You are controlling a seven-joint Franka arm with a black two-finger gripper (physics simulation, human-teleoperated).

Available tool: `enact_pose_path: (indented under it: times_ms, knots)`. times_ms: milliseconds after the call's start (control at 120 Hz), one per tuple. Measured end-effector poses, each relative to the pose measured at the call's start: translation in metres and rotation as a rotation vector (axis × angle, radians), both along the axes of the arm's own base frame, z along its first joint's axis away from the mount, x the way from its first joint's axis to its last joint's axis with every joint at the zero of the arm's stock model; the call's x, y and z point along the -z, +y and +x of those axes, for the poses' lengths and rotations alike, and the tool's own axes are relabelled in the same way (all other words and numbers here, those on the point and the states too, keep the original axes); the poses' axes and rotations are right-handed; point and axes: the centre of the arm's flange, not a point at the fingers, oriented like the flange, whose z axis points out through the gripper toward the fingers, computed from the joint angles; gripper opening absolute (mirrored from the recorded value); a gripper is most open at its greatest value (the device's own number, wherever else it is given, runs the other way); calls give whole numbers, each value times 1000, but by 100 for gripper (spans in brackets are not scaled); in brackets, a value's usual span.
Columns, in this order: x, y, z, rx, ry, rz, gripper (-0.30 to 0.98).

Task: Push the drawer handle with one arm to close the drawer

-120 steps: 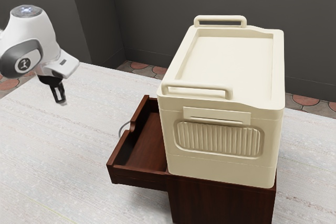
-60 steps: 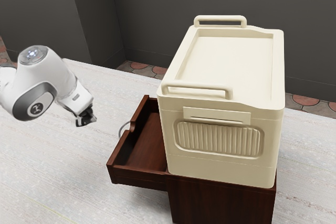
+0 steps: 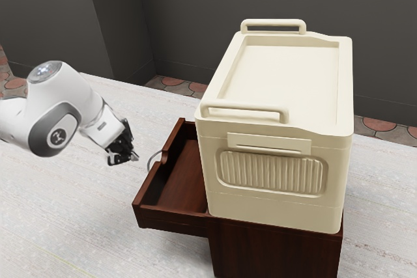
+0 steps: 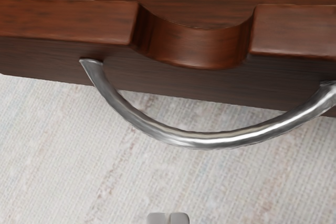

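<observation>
My gripper (image 3: 135,157) is at the handle side of the drawer (image 3: 146,191) in the exterior view, a small distance from the curved metal handle (image 3: 150,159). The brown wooden drawer is pulled out of its cabinet (image 3: 273,252), and its inside is visible. In the wrist view the silver handle (image 4: 205,140) arcs out from the drawer front (image 4: 63,22), below a rounded notch. The tips of my gripper (image 4: 168,218) are together there, apart from the handle, with nothing seen between them.
A large cream box (image 3: 280,167) with two top handles stands on the cabinet, beside the drawer opening. The pale table (image 3: 78,219) extends around the drawer and under my arm. Dark walls (image 3: 189,17) rise behind.
My hand has come from the exterior view's upper left toward its right and lower, closer to the handle, and has tilted. The drawer and box have stayed put.
</observation>
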Motion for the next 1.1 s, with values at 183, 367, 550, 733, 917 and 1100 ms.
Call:
enact_pose_path:
  times_ms: [183, 367, 550, 733, 917, 1100]
  knots:
    - [13, -10, 4, 59, 27, 33, -10]
    - [15, -18, 17, 103, 18, 68, -10]
    - [17, -37, 30, 157, 2, 100, -10]
    - [15, -56, 29, 208, -16, 102, -10]
    - [17, -69, 36, 235, -28, 117, -10]
    - [18, -89, 41, 263, -35, 126, -10]
